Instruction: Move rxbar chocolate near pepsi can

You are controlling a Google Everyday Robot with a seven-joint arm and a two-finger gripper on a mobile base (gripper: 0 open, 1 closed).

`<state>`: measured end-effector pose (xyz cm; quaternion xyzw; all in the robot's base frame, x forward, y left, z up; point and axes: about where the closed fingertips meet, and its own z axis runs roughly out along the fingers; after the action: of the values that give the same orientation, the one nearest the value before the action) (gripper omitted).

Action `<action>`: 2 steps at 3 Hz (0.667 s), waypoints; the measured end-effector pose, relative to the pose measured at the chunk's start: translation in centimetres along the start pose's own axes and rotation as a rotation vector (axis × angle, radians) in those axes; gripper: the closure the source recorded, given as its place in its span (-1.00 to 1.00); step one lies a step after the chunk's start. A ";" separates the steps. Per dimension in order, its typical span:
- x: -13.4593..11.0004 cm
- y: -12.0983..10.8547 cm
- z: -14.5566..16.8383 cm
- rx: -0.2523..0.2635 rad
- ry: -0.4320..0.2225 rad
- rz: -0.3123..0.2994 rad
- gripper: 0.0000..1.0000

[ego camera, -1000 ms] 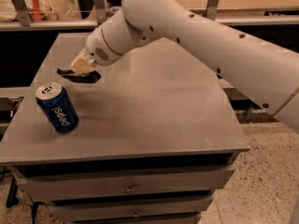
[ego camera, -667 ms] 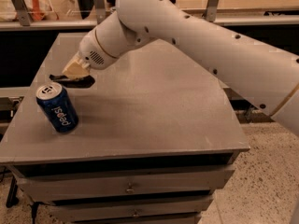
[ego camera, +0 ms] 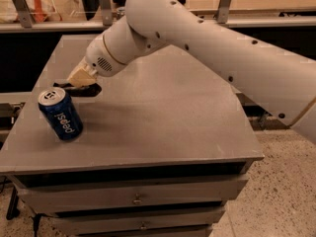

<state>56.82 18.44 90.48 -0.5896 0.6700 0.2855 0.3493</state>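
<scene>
Gripper [ego camera: 79, 83] is low over the left rear part of the table [ego camera: 168, 122], just behind the pepsi can [ego camera: 61, 115]. The fingers are opening around the rxbar chocolate [ego camera: 93, 90]: the dark wrapper sticks out on both sides under the tan fingertips. The bar lies flat; I can't tell whether it touches the tabletop. The can stands upright near the front-left edge with its label facing me. The bar is near the can, just behind it, with a small gap, not touching. The big white arm [ego camera: 207, 43] comes in from the right and angles down, which keeps the wrist clear of the can while the bar goes in behind it. Releasing the bar flat probably means it can come down without tipping or sliding into the can. Versus a second ago, the gripper has stayed at about the same height and is now opening. The can hasn't budged. Judgement: this is the placement stage, nearly done, with the release under way and the retreat left. The risk is nudging the can when lifting out. There are drawers [ego camera: 136, 199] below the tabletop.
</scene>
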 end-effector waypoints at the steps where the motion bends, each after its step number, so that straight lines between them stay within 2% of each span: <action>1: 0.4 -0.8 -1.4 0.038 -0.006 0.009 -0.76; 2: 0.5 -1.5 -2.4 0.064 -0.010 0.013 -1.00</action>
<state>57.95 16.01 91.52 -0.5722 0.6809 0.2693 0.3694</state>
